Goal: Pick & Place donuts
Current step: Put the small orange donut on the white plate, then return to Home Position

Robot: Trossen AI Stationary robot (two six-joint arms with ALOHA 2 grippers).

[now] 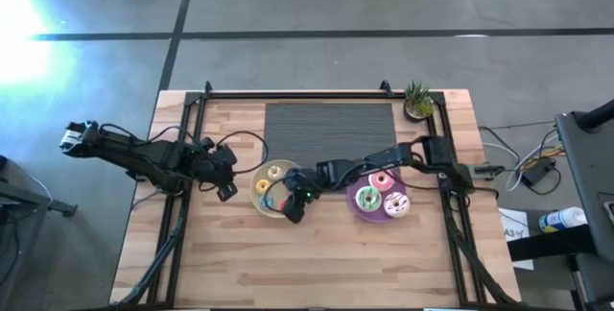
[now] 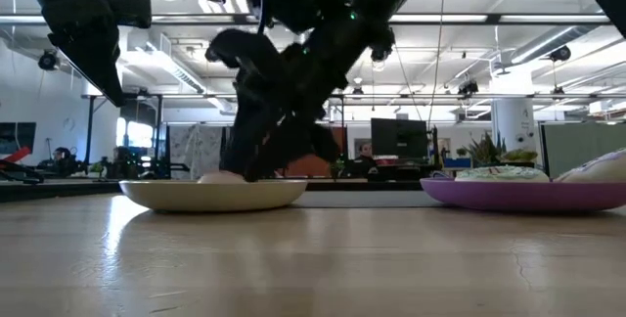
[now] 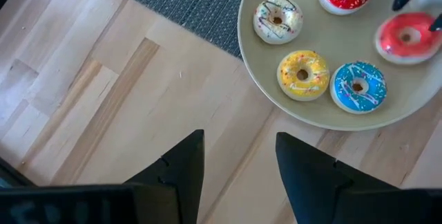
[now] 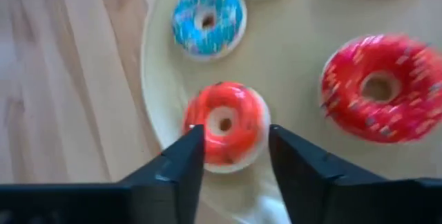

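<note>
The right gripper (image 4: 229,156) hangs over the yellow plate (image 4: 297,65), its fingers open on both sides of the orange-red donut (image 4: 224,122) and holding nothing. This donut lies near the plate rim. To grasp well, the fingers should go down evenly around it before closing. Beyond it lie the blue donut (image 4: 208,18) and red donut (image 4: 378,88), with free room between. The left gripper (image 3: 238,162) waits open beside the plate.

Bare wood lay open along the table's (image 1: 317,273) near edge. Donuts crowded the pale-yellow plate (image 3: 262,79), the right gripper (image 4: 230,151) hanging over its orange-red donut (image 4: 224,122); the left gripper (image 3: 238,158) stood beside the rim.
</note>
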